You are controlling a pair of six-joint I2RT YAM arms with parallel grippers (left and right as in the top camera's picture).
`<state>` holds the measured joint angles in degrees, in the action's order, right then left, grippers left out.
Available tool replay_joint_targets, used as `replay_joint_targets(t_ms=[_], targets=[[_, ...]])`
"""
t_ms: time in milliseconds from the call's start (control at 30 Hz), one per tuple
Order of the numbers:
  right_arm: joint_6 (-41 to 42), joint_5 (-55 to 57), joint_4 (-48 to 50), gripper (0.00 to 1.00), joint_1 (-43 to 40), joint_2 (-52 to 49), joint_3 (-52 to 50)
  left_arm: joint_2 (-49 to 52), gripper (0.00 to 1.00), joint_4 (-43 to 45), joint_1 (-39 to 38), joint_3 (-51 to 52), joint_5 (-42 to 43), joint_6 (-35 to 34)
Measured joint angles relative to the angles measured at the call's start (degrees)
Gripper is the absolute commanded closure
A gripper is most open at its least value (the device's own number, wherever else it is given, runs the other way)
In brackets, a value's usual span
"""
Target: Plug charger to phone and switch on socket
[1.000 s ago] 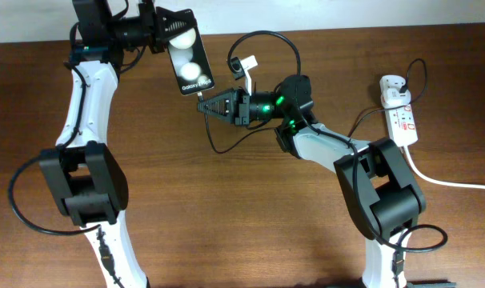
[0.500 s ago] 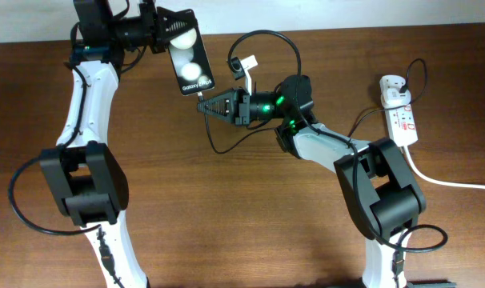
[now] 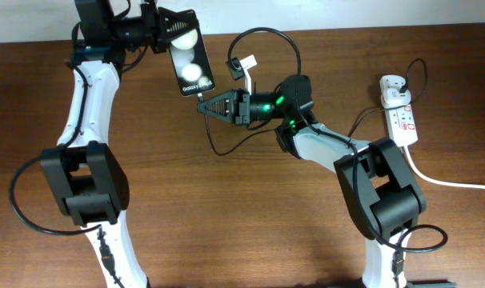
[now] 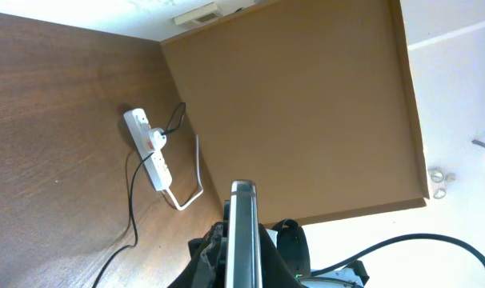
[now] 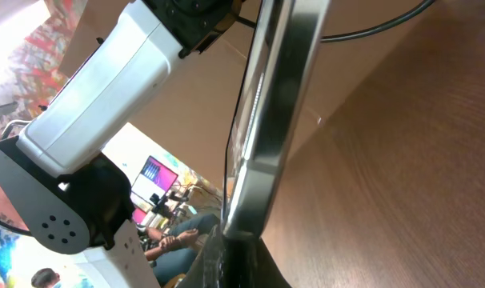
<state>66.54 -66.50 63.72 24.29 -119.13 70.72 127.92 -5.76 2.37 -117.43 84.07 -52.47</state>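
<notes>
The left gripper (image 3: 164, 26) pinches the phone (image 3: 190, 56) at the far left and the right gripper (image 3: 207, 104) pinches the charger (image 3: 266, 33) at its near end, where a crooked push could bend the plug.

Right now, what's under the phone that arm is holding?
Brown table shows below the phone, held by the left gripper. The right gripper meets its lower end; its fingers are just below the port, and the charger tip can be seen.

Brown wooden table (image 3: 226, 216); pale wall (image 3: 346, 12) behind.
</notes>
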Motion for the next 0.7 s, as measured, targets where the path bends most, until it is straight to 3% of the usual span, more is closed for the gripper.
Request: replay_joint_targets(t_ms=[700], targets=[[10.2,0.9,0.2,0.96,-0.3,0.0,0.0,0.0,1.0,0.5,-0.3,0.0,-0.5,1.0]])
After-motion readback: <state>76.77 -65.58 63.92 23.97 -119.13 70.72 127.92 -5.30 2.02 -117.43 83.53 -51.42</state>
